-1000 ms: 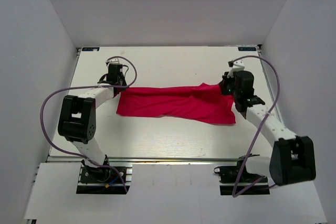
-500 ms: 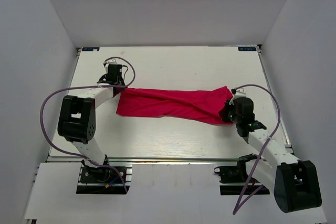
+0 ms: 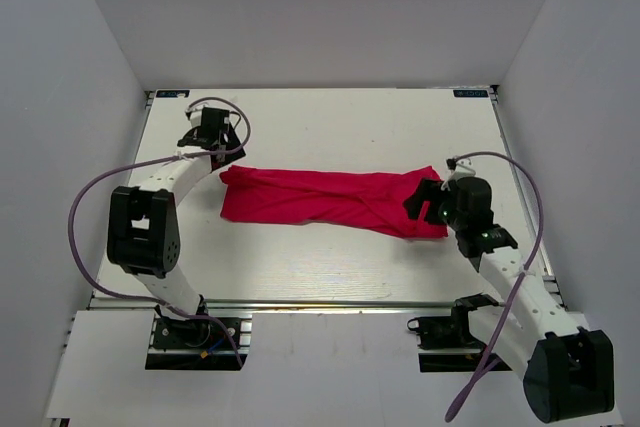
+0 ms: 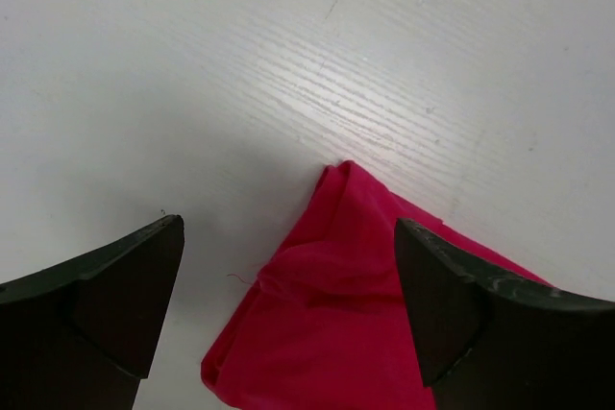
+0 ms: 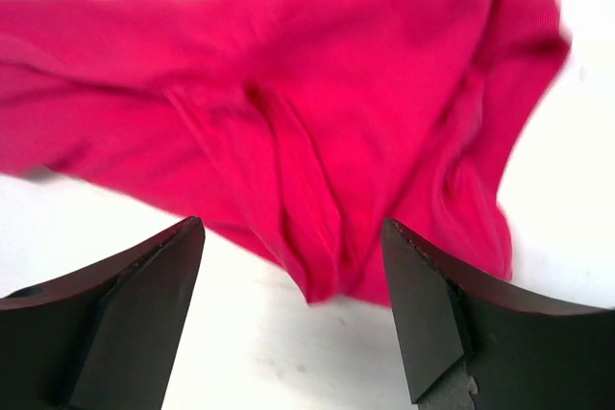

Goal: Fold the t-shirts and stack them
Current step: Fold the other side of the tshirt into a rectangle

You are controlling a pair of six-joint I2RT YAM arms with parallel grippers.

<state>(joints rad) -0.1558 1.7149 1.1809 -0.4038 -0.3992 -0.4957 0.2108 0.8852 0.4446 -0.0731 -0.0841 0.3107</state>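
Across the middle of the white table (image 3: 330,122), running left to right: the t-shirt (image 3: 320,197), crimson-pink, gathered into a long rumpled band and lying flat on the surface. Left end squared off, short of the table's left edge. Right end nearer the table's right edge, bunched up (a tangle of long creases there).

Above the table's far-left part, just beyond the band's left corner: the left gripper (image 3: 215,142), jaws spread wide, nothing held. Seen from the left wrist, both dark fingers (image 4: 106,304) well apart, bare table between their tips, and lower down between them a pointed corner of the t-shirt (image 4: 336,314). Clear of the left-hand finger; whether brushing the other, impossible to tell.

Over the table's right part, at the band's right end: the right gripper (image 3: 422,197), jaws likewise standing well apart, gripping nothing. Seen from the right wrist, the creased t-shirt (image 5: 317,112) spread below and between the fingers (image 5: 125,314), slightly blurred, no fold pinched.
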